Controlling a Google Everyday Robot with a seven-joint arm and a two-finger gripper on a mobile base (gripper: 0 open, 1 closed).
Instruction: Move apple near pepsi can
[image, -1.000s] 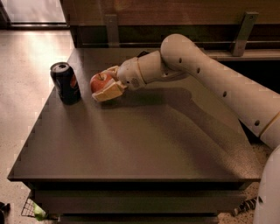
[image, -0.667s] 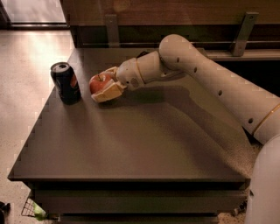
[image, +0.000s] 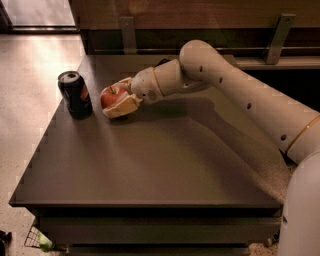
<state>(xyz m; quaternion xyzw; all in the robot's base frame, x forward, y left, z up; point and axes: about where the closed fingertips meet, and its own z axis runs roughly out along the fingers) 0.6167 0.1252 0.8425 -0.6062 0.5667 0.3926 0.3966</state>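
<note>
The pepsi can (image: 75, 94) stands upright near the left edge of the dark table (image: 150, 165). Its dark body has a silver top and a red patch on its right side. The red-orange apple (image: 110, 96) sits just right of the can, a small gap between them. My gripper (image: 118, 97) reaches in from the right and is opening around the apple, one cream finger above it and one (image: 123, 106) below. The apple is at or just above the table top; I cannot tell which.
The white arm (image: 235, 95) stretches across the table's back right part from the lower right. A wooden wall with metal brackets (image: 277, 30) runs behind the table. Pale floor (image: 30, 65) lies to the left, beyond the table's left edge.
The gripper and apple have shifted very slightly; the gripper has begun to open. The can has not moved.
</note>
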